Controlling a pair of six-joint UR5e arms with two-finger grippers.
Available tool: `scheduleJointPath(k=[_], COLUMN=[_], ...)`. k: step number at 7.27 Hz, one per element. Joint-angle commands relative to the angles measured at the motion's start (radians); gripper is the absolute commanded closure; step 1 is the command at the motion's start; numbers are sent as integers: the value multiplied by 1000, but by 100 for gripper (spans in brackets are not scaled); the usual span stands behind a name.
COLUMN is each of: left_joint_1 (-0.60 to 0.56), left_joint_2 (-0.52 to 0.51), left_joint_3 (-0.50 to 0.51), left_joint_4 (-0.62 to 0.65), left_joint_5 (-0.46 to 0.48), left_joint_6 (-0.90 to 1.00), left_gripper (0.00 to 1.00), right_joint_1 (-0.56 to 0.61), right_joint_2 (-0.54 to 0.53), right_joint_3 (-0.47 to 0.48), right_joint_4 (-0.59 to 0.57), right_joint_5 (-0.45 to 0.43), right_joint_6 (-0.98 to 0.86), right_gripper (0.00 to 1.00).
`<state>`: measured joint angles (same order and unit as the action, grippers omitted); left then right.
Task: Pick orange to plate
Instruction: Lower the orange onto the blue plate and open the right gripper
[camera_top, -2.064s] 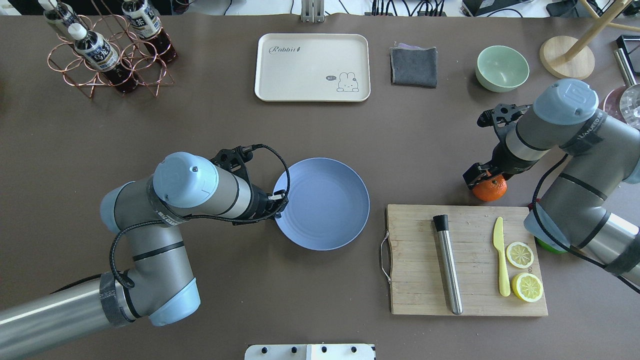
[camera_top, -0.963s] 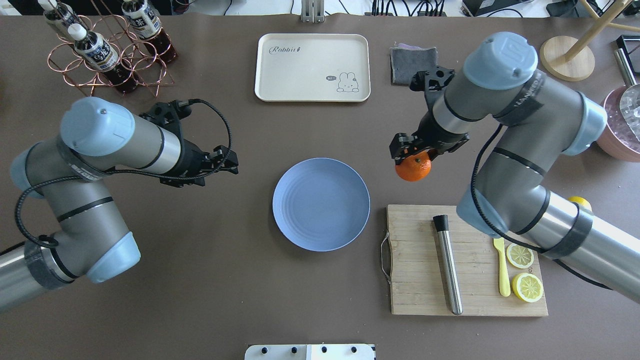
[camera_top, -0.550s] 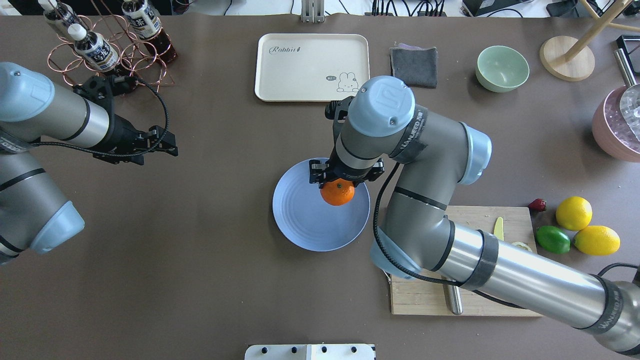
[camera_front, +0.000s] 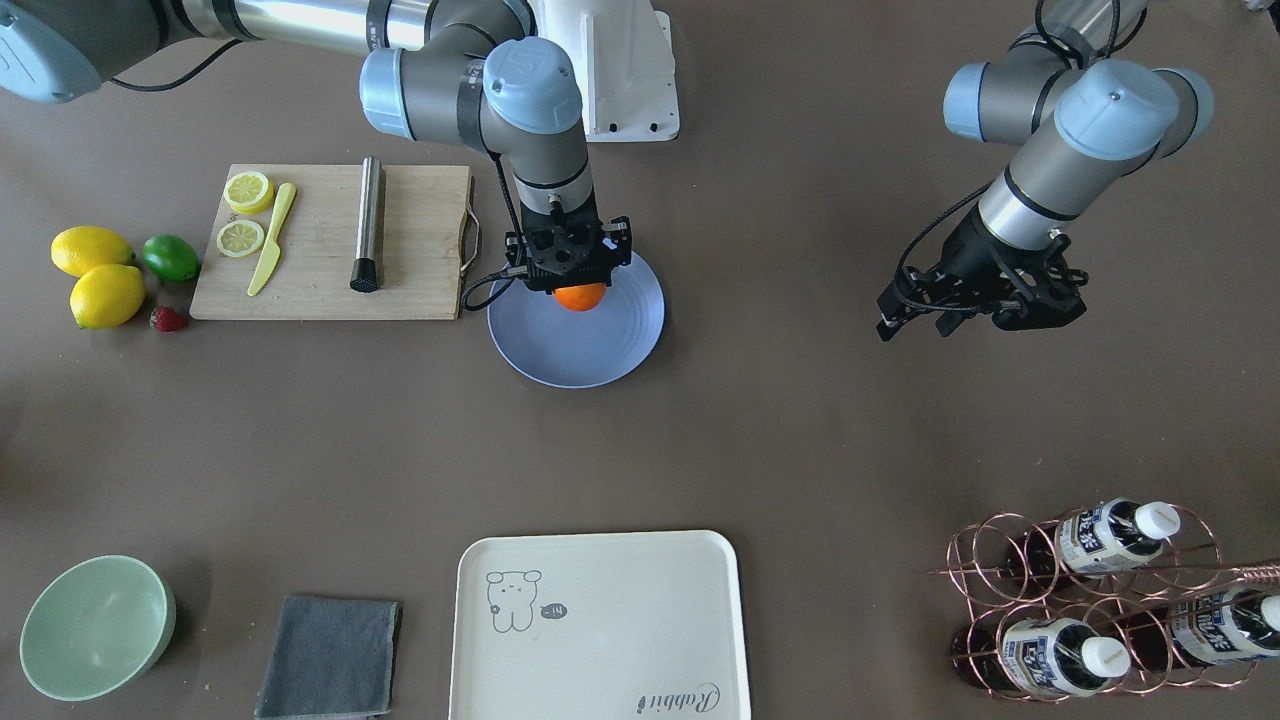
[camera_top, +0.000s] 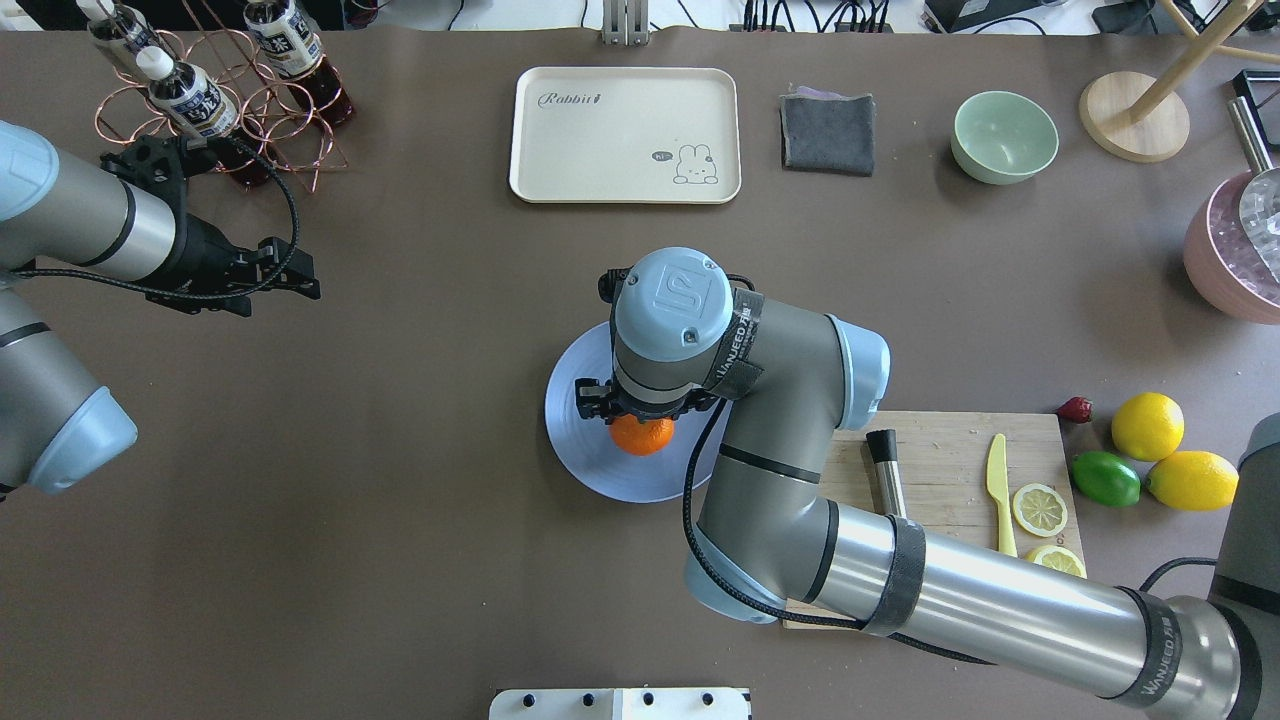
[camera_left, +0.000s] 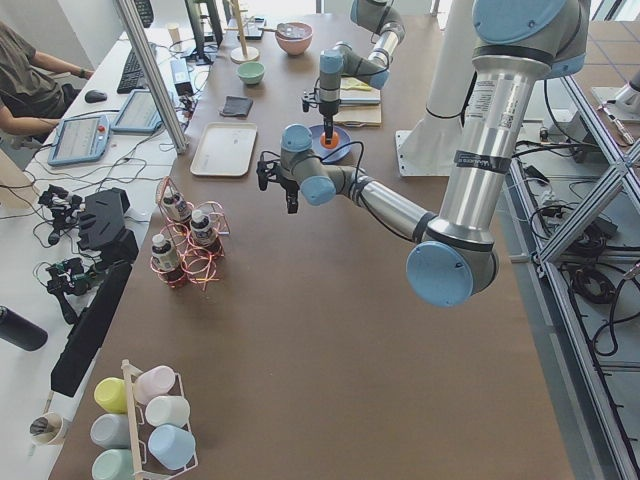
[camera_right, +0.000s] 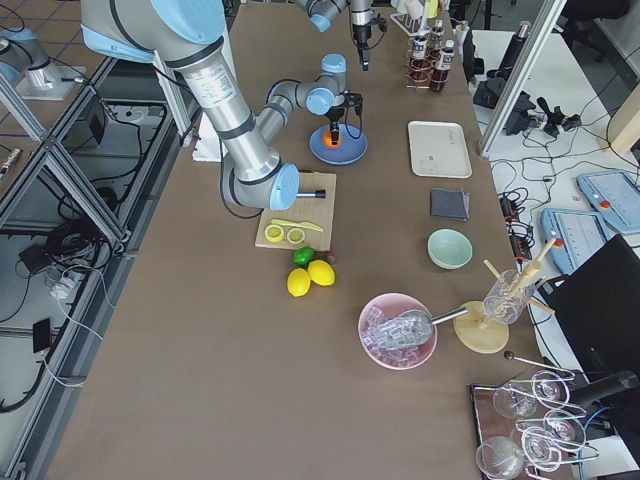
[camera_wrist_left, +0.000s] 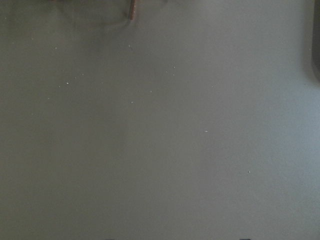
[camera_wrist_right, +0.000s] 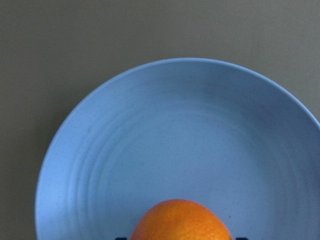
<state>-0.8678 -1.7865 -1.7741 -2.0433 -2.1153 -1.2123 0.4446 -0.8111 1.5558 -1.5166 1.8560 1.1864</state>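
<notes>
A: Where does the orange lie from the plate?

B: Over it, inside the rim, a little to the robot's side of the plate's middle. The right gripper comes down from above with its fingers closed on the fruit, so the orange sits straight beneath them.

A: Does it touch the plate?

B: I cannot tell. It is either resting there or just above.

A: So what does the next move turn on?

B: On that drop, I judge. The fruit is round, with no long axis to mind, and the plate looks nearly flat, so a high release could let it roll off.

A: And the left gripper?

B: Well apart from the plate, over bare worktop, with nothing in it. Its fingers are spread.
</notes>
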Motion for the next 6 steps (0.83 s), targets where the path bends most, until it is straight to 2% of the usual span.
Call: scheduleJointPath(k=[1,2,3,5,6], left_joint_1=[-2,-2,-2,-3,-51], left_joint_2=[6,6,6,6,4], left_joint_3=[1,-1,-2,-7,-10], left_joint_4=[0,0,0,2,6], left_joint_5=[0,0,0,-3,-75], left_joint_6=[0,-1,-1,-1,2], left_gripper=[12,12,12,11,11], right_joint_1=[-3,-1,-1,8,60], right_joint_2=[1,1,1,1,-11], right_joint_3=[-20,-20,-20,-14,25], right_joint_4=[10,10,10,12,1], right_joint_5=[-6,-12,-14,-14,26], right_joint_6=[-2,-1,2,-11,-13], right_gripper=[100,100,1,0,0])
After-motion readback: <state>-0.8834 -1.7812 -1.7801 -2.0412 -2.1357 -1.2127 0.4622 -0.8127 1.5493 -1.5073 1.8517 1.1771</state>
